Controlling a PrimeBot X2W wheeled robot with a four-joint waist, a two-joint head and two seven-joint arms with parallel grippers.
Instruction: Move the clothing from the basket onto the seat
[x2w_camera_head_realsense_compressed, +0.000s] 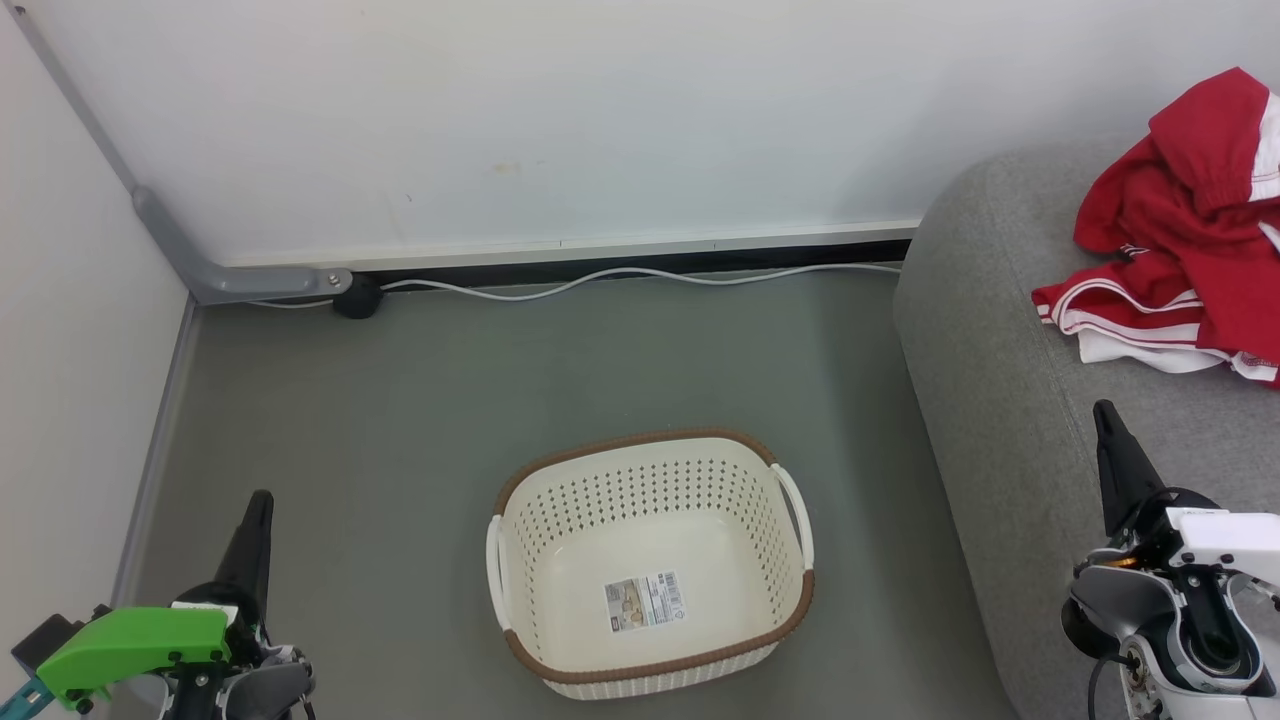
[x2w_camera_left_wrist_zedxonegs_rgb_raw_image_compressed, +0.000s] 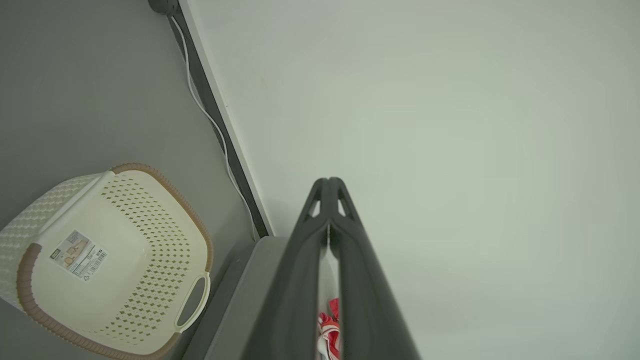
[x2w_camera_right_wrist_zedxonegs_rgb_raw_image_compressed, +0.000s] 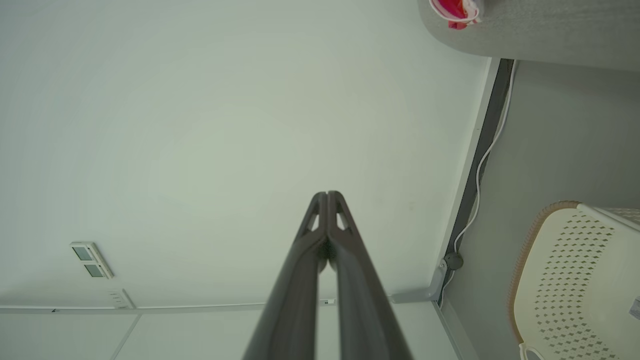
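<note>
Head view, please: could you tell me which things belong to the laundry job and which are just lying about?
Job: seat; clothing, heaped on it; basket, on the floor.
Lying about: white cable; grey conduit; dark round fitting beside it.

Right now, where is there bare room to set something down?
The basket is empty apart from its label. Bare floor runs from the basket to the cable along the wall, and left to the side wall. The sofa is free between the clothing and the right gripper; its far end, under the clothing, is crowded.
</note>
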